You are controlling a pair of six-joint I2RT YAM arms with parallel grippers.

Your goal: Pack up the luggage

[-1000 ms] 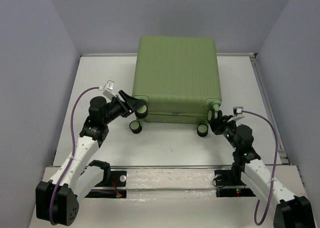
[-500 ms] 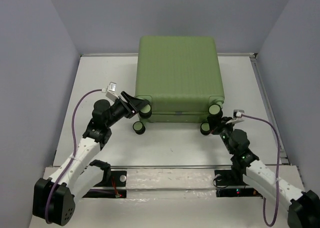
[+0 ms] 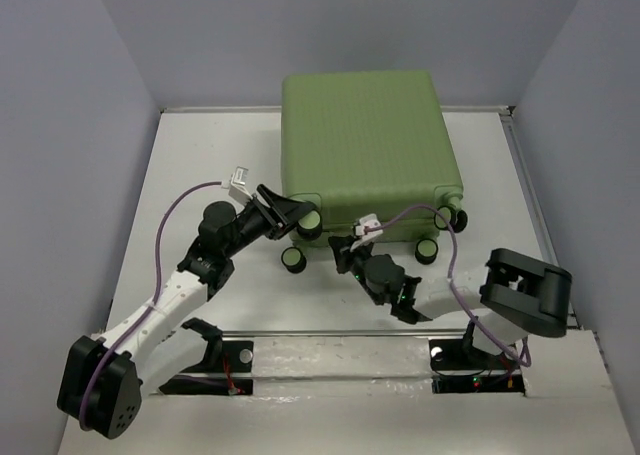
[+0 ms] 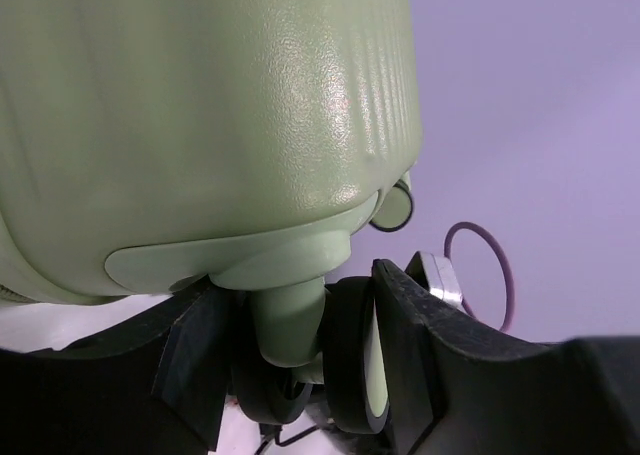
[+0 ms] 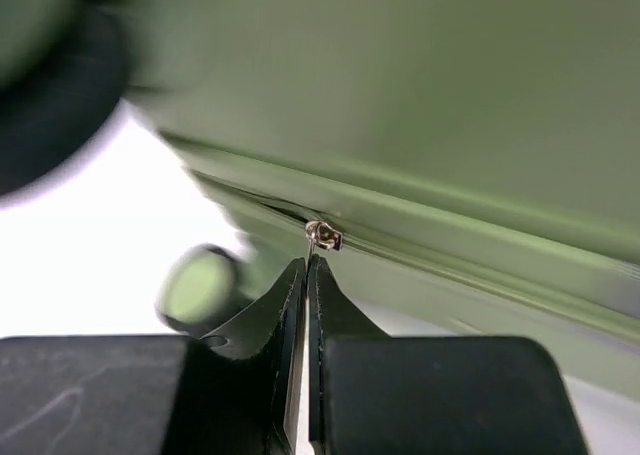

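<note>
White table (image 3: pixel 200 155), grey walls (image 3: pixel 350 25), one luggage (image 3: pixel 360 145) at far edge, four wheels (image 3: pixel 293 260), left gripper (image 4: pixel 300 365) clamping a wheel (image 4: pixel 352 365), right gripper (image 5: pixel 307 270) pinching zip pull (image 5: pixel 324 237).

- Evenly, softly lit from above in the overhead shot. No hard hotspots, just a faint shadow under the luggage (image 3: pixel 365 145) on the white table (image 3: pixel 200 165).
- Sharp pretty much edge to edge there.
- Crisp up close on the left wrist cam, with a broad soft sheen on the shell's rounded corner and the left gripper (image 4: pixel 300 360) mostly swallowed in black.
- Smeared and mushy on the right wrist cam: blurry green shell, table blown out white, only the zipper pull (image 5: pixel 324 236) and right gripper (image 5: pixel 307 275) tips halfway sharp.
</note>
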